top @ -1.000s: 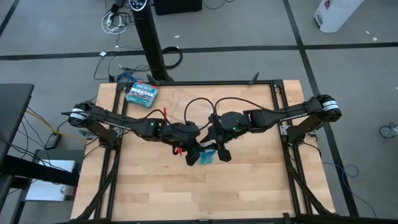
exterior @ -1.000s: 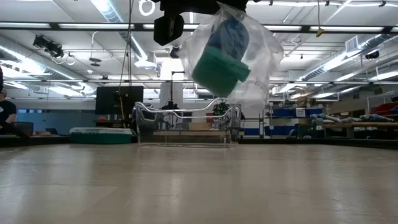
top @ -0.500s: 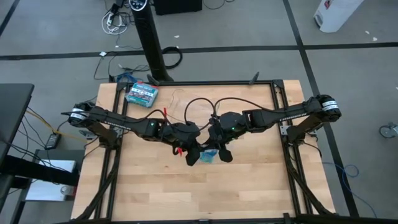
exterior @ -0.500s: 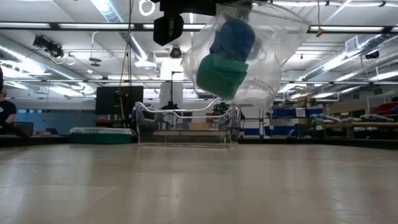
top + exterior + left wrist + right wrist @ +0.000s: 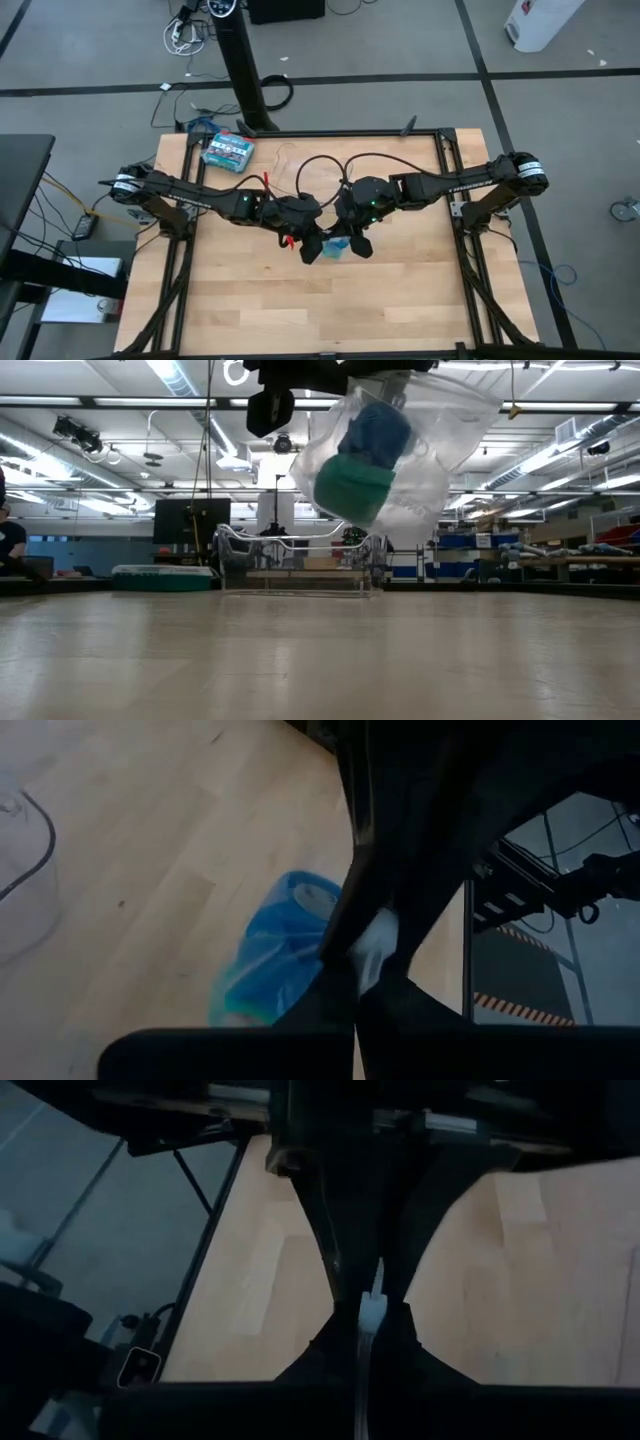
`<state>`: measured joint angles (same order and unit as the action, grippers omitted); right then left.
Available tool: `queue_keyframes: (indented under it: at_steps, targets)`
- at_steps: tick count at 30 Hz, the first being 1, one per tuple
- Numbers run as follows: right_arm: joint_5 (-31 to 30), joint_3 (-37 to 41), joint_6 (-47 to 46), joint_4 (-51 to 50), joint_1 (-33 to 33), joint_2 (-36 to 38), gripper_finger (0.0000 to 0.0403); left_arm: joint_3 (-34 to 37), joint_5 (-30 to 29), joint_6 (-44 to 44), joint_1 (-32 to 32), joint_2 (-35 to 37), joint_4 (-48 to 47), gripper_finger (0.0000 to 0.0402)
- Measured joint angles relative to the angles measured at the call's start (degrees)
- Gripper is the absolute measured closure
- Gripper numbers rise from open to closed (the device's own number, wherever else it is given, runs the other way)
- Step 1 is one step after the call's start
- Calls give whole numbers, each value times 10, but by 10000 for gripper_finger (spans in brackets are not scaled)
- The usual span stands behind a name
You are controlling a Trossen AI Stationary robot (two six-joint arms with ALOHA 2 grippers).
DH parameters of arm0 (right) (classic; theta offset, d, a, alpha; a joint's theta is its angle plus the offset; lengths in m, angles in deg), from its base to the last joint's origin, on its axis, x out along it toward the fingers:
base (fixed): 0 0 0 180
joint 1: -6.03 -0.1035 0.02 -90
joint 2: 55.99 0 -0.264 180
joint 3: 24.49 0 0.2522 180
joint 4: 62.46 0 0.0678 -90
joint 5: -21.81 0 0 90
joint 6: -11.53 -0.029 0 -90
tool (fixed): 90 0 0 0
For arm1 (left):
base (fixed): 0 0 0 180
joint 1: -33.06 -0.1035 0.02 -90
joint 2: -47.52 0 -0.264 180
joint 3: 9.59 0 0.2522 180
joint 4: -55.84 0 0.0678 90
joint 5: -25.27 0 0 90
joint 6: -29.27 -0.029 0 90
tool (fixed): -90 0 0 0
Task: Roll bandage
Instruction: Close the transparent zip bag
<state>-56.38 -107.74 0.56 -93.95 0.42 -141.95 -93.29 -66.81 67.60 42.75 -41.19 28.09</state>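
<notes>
A clear plastic bag point(image 5: 400, 455) hangs high above the wooden table point(image 5: 400, 300), near its middle. Inside it lie the bandage, a small blue roll point(image 5: 378, 428), and below that a teal-green roll point(image 5: 350, 485). The left wrist view shows the blue roll through the plastic point(image 5: 290, 920). My left gripper point(image 5: 312, 249) and my right gripper point(image 5: 358, 246) stand close together at the bag's top, each shut on the plastic. In the low view the fingers are cut off by the upper edge of the picture. My left gripper pinches the bag's top edge point(image 5: 374, 942) between its two fingers, slanting down from the table's left. The bag hangs below the fingers, clear of the table. My right gripper pinches a thin strip of the bag's top edge point(image 5: 372, 1306) between its two fingers, slanting down from the table's right. How many layers it has I cannot tell.
A green-and-white printed box point(image 5: 228, 150) lies at the table's far left corner, with loose cables point(image 5: 300, 165) beside it. The low view shows a clear plastic bin point(image 5: 300, 560) at the far edge. Bare wood stretches along the near half of the table.
My right gripper has shut on the bag's top edge and rolled a little. The bag's right upper side, slack before, is now drawn up and spread out. The rolls inside have shifted slightly. The bag stays clear of the table.
</notes>
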Motion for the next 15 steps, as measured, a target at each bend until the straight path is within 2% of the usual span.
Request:
queue_keyframes:
  at_steps: [15]
  targets:
    - [18, 0, -21, -86, 1, 24, 403, -1, -18, 8, 0, 0, -8, 400]
